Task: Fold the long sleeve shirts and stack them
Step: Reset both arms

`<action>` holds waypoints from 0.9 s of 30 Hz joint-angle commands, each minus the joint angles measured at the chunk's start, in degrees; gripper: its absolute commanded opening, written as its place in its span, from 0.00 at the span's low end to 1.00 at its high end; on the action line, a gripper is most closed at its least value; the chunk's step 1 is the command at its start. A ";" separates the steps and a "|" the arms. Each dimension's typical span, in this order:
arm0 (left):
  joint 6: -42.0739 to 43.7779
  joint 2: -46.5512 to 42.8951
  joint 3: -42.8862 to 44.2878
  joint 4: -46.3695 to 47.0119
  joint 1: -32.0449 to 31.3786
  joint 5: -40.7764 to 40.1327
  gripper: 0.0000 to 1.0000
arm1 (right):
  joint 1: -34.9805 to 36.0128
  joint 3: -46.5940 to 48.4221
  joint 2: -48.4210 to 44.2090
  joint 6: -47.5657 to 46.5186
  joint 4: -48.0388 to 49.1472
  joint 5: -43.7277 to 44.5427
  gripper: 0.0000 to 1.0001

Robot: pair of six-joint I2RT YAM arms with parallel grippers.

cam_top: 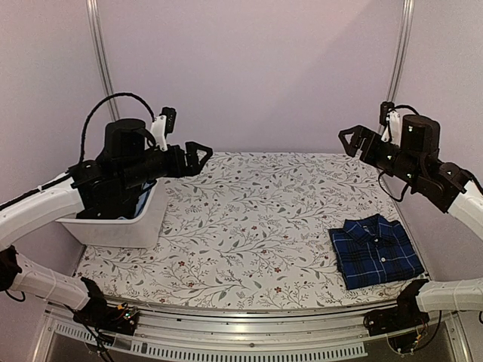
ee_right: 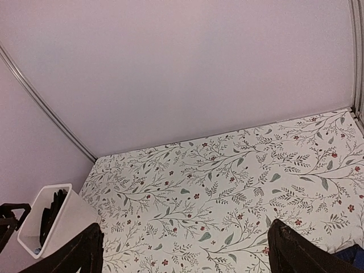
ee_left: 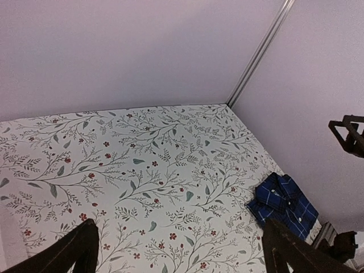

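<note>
Hovering above the floral table (cam_top: pixel 249 219), both arms are being held with jaws spread wide.
The left gripper (cam_top: pixel 198 156) is being held open at the upper left of the top view, near a white bin (cam_top: pixel 121 230) in which dark fabric (ee_right: pixel 50 215) is being stored. The right gripper (cam_top: pixel 352 140) is being held open at the upper right. The folded navy plaid shirt (cam_top: pixel 375 251) is being shown lying flat at the lower right, well apart from both.
</note>
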 commanded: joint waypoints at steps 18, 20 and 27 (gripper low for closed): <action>-0.55 -1.04 -0.54 0.71 0.04 -1.37 1.00 | 0.31 -2.99 -1.62 -4.52 3.01 1.70 0.99; -0.66 -1.01 -0.54 0.71 0.03 -1.35 1.00 | 0.27 -3.03 -1.51 -4.49 3.05 1.31 0.99; -0.65 -0.96 -0.75 0.66 0.04 -1.33 1.00 | 0.28 -3.56 -1.73 -4.67 3.21 0.96 0.99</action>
